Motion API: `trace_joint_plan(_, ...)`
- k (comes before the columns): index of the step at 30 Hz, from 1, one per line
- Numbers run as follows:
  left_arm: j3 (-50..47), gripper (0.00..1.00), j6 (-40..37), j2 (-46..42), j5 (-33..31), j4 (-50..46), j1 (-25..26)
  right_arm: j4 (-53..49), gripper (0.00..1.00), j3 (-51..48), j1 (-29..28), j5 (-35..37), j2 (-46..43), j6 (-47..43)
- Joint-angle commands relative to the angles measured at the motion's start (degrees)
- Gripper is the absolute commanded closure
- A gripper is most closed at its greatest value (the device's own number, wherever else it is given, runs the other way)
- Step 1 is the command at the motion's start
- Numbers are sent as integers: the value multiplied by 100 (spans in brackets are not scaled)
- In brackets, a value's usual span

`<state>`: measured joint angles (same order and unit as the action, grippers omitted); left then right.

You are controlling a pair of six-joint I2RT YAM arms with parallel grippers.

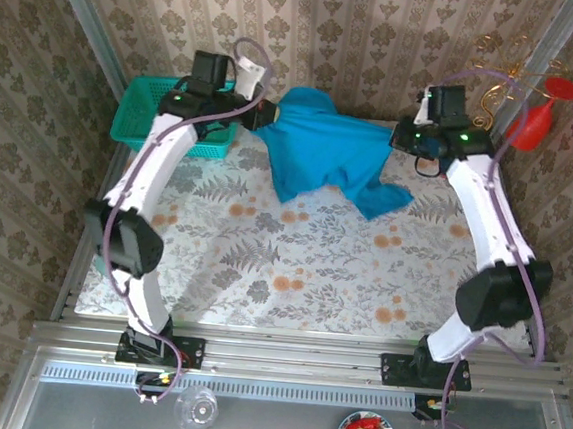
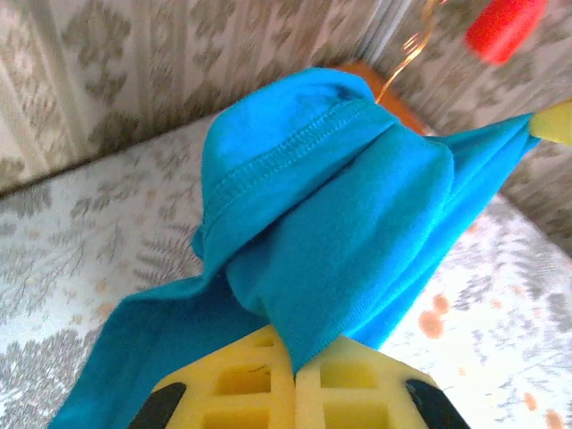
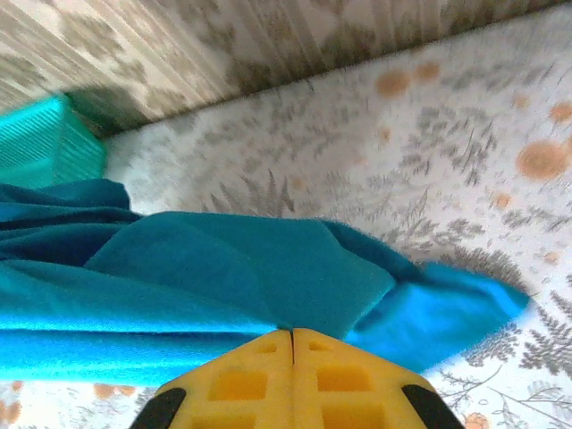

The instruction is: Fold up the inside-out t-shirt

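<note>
risk, slip: each grip looks like a small pinch of thin, bunched cloth; a hard pull apart could drag an edge out of the jaws.
risk, creases: the inside-out t-shirt (image 1: 327, 153) hangs gathered and partly twisted, not spread; laid down like this it would likely set in wrinkles or fold crooked.
risk, snag: the mesh basket (image 1: 145, 112) stands at the far left corner of the table (image 1: 292, 265), near the left arm; a sideways swing could knock it or drape cloth over its rim.
risk, sway: the loose lower corner hangs above the table, so moving the arms may swing it unevenly.
left gripper (image 2: 295, 371): jaws closed, yellow fingers meeting with a fold of the t-shirt clamped between them; a stitched hem bunches up just beyond.
right gripper (image 3: 292, 338): jaws closed too, fingers pressed together on a flat layer of the t-shirt.
t-shirt place: along the far edge of the table, strung between the two grippers, upper part raised, lower part sagging toward the table's middle with a tail reaching right.
step, judged: held up for spreading; no fold made yet.
</note>
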<state>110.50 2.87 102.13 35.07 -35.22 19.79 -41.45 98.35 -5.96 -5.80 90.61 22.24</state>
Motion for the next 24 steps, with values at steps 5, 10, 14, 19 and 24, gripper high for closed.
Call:
trace_joint_plan(5, -3420, 100, 928, -2165, 59, 1289, -163, -201, 100, -2240, 271, 687, -2052, 23)
trace_joint_plan(10, -6176, 70, 1470, -3134, -346, 2001, 509, -60, 96, -4195, 251, 15, -2710, 330)
trace_joint_plan(14, -6976, 57, 1555, -3436, -888, 1877, 759, 157, 76, -4732, -72, -163, -2627, 512)
trace_joint_plan(19, -6625, 53, 1116, -3432, -1509, 1224, 779, 609, 64, -4664, -749, -315, -2019, 711)
trace_joint_plan(24, -5831, 50, 716, -2863, -1904, 815, 968, 984, 55, -4175, -1399, -382, -847, 844)
